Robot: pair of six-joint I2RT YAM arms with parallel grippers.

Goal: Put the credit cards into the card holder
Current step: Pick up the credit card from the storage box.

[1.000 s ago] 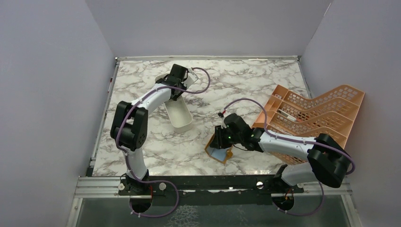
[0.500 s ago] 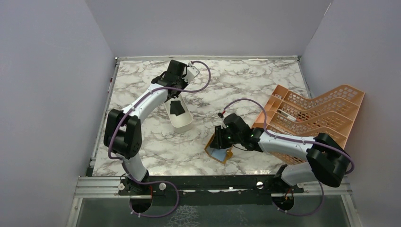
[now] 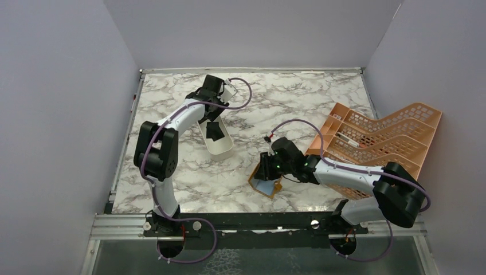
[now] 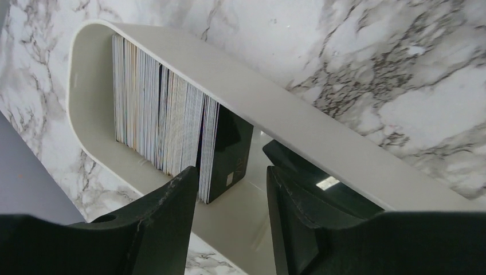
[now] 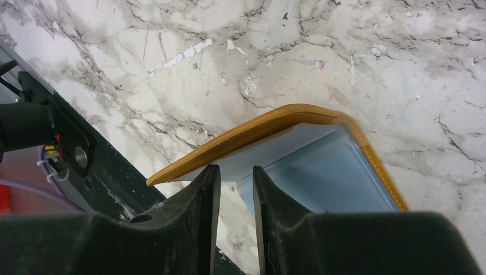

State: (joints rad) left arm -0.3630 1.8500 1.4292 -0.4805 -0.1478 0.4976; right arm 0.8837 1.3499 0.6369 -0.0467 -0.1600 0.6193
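One row of credit cards (image 4: 160, 120) stood in the white tray (image 3: 221, 151), upper left, under the released left gripper (image 4: 231, 175); lower centre on the bench (image 3: 298, 103), the right gripper (image 5: 232, 176) clenched the card holder (image 5: 269, 123).

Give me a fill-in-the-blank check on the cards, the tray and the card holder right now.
1. The row of thin plastic credit cards stands on edge in the long white oval ____.
2. The loose card lying flat in that tray is ____.
3. The card inside the orange-tan leather card holder is pale ____.
4. The gripper clamped on the card holder's edge is the ____ one.
Missing: tray; black; blue; right.
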